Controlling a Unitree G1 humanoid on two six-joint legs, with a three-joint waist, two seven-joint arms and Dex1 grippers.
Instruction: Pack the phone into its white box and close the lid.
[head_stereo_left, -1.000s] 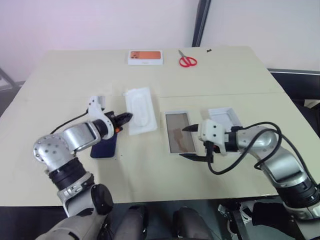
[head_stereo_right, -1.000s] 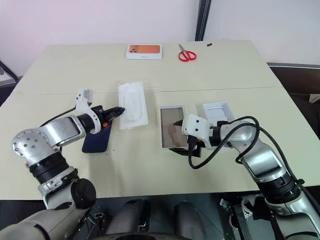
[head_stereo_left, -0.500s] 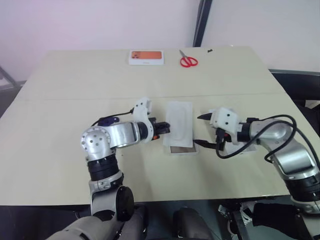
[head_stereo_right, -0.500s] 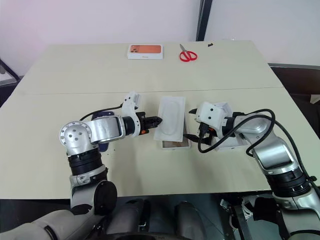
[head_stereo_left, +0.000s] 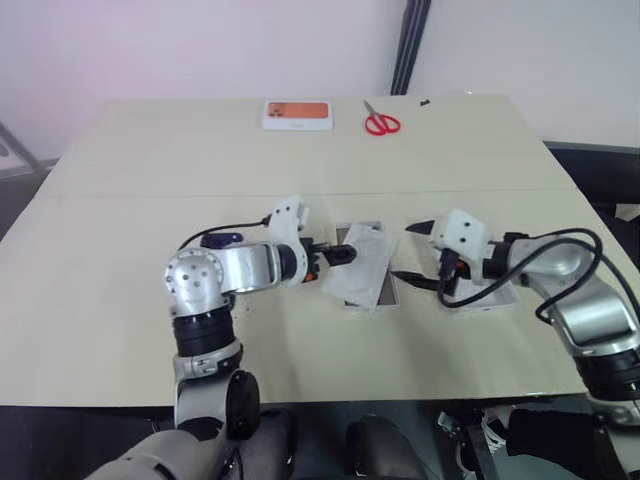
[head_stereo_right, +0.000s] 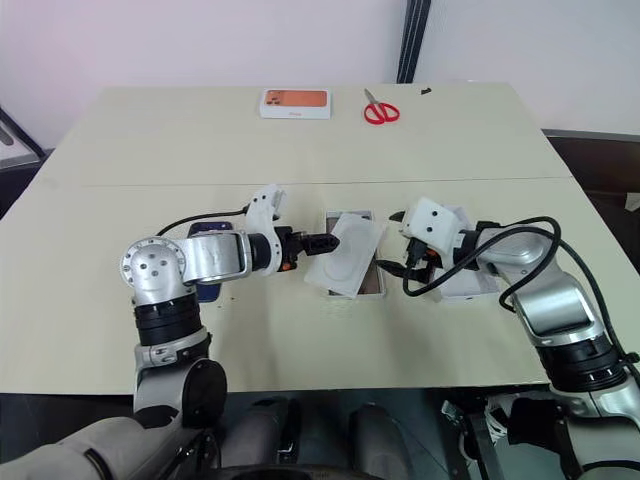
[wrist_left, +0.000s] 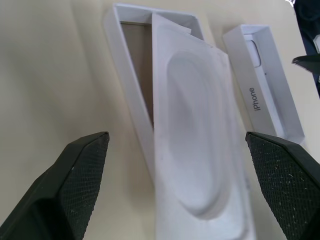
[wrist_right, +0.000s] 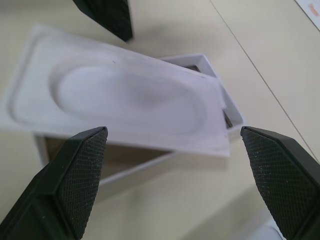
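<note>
Your left gripper (head_stereo_right: 322, 241) has its two black fingers spread wide and holds nothing; it sits just left of the flat white moulded insert with an oval recess (head_stereo_right: 345, 254). That insert lies askew across the shallow white rectangular carton with a tan inside (wrist_left: 131, 75), one end resting on the carton's rim and the tan floor visible beneath it. Your right gripper (head_stereo_right: 397, 242) is also fully spread and empty, hovering just right of the carton.

The slim dark navy phone (head_stereo_right: 209, 229) lies on the beige table (head_stereo_right: 300, 330) to the left, mostly hidden behind your left arm, well apart from the carton. The shallow white lid (wrist_left: 263, 92) rests inside-up just right of the carton, under your right forearm.

At the table's far edge you can see a white box with an orange picture (head_stereo_right: 295, 102) and red-handled scissors (head_stereo_right: 381, 110) to its right.
</note>
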